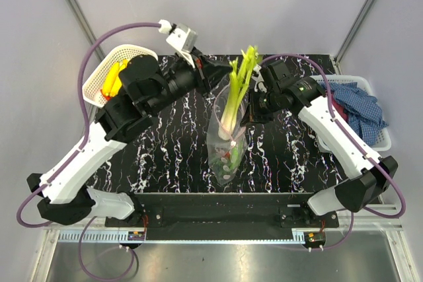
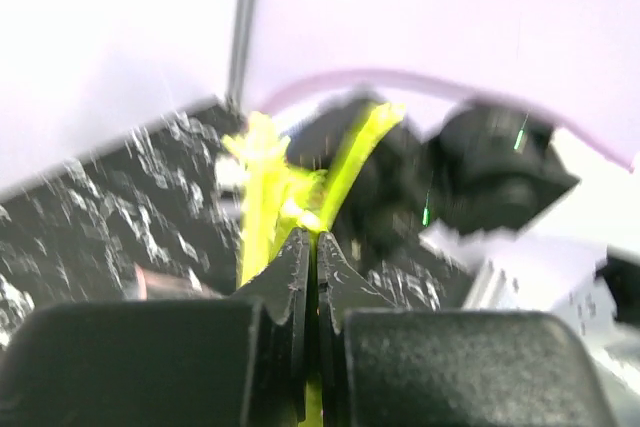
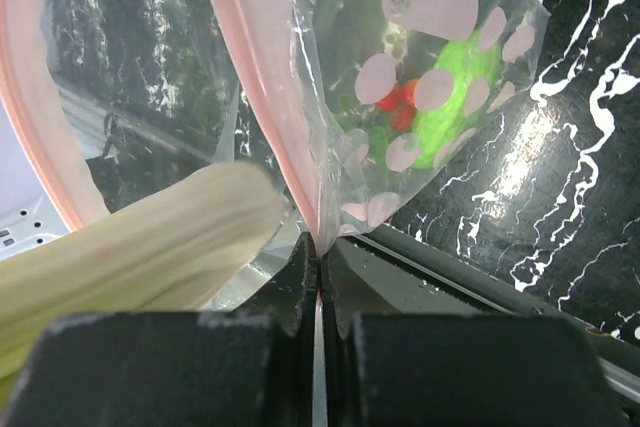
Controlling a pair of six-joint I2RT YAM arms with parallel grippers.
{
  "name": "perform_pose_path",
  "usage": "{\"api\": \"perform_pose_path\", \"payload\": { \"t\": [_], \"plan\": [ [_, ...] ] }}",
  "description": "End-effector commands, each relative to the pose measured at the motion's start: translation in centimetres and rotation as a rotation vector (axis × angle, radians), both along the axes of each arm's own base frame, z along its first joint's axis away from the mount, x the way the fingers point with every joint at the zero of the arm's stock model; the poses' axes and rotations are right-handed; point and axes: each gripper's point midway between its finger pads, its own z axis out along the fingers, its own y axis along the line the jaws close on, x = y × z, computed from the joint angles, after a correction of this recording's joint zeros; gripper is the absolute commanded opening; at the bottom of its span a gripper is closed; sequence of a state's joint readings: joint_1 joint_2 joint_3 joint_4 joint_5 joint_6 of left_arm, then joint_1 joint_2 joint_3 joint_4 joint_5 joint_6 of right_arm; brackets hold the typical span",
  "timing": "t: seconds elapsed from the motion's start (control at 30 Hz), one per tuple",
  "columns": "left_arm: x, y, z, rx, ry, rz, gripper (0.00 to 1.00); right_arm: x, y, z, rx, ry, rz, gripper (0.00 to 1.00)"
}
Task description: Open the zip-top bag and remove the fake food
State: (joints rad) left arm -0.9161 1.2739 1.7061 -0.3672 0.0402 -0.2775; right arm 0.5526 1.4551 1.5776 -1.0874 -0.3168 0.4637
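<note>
The zip-top bag [image 1: 227, 143] is held up over the middle of the black marbled table, its mouth open. The green-white leek [image 1: 239, 80] sticks far out of the mouth. My left gripper [image 1: 220, 74] is shut on the leek's green leaves [image 2: 262, 182]; its jaws [image 2: 316, 247] pinch them. My right gripper [image 1: 251, 111] is shut on the bag's pink zip strip [image 3: 262, 77], jaws [image 3: 320, 247] closed on the edge. The leek's pale stalk [image 3: 130, 247] lies left of them. Green [image 3: 455, 97] and red [image 3: 398, 107] pieces sit at the bag's bottom. Yellow bananas [image 1: 114, 78] lie in the mesh basket.
A white mesh basket [image 1: 135, 52] stands at the table's back left. A white bin [image 1: 386, 138] with the blue checked cloth [image 1: 360, 107] stands at the right edge. Both forearms reach in from the table's front corners.
</note>
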Motion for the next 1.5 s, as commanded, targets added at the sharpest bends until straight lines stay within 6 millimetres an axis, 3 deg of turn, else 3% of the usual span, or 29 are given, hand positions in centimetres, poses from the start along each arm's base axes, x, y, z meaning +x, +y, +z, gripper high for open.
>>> {"api": "perform_pose_path", "payload": {
  "t": [0.0, 0.3, 0.63, 0.67, 0.83, 0.87, 1.07, 1.13, 1.23, 1.47],
  "plan": [
    [2.3, 1.8, 6.5, -0.110, -0.153, 0.133, 0.00, 0.3, 0.4, 2.0, 0.050, -0.073, 0.008, 0.00],
    [7.8, 8.6, 12.9, -0.244, -0.275, 0.444, 0.00, 0.4, 0.1, 0.2, 0.012, -0.019, -0.014, 0.00],
    [16.4, 14.9, 14.8, -0.340, -0.408, 0.779, 0.00, 0.3, 0.0, 0.0, -0.006, -0.033, 0.030, 0.00],
    [18.3, 15.8, 14.1, -0.319, -0.412, 0.833, 0.00, 0.3, 0.0, 0.1, -0.005, -0.035, 0.034, 0.00],
    [23.5, 19.9, 12.6, -0.233, -0.457, 1.009, 0.00, 0.8, 0.0, 0.8, -0.021, -0.054, 0.046, 0.00],
    [25.4, 21.3, 11.4, -0.209, -0.446, 1.051, 0.00, 0.7, -0.2, 0.7, -0.033, -0.047, 0.047, 0.00],
    [31.8, 25.8, 7.4, -0.136, -0.441, 1.172, 0.00, 1.8, -0.3, 1.8, -0.069, -0.075, 0.059, 0.00],
    [33.0, 26.6, 6.8, -0.133, -0.452, 1.183, 0.00, 2.4, -0.4, 1.8, -0.084, -0.082, 0.062, 0.00],
    [35.7, 27.5, 4.3, -0.069, -0.481, 1.173, 0.00, 2.8, -0.6, 1.5, -0.100, -0.069, 0.063, 0.00],
    [38.2, 29.6, 1.0, 0.036, -0.529, 1.307, 0.00, 3.8, -1.6, 0.5, -0.146, -0.028, 0.058, 0.00]
  ]
}}
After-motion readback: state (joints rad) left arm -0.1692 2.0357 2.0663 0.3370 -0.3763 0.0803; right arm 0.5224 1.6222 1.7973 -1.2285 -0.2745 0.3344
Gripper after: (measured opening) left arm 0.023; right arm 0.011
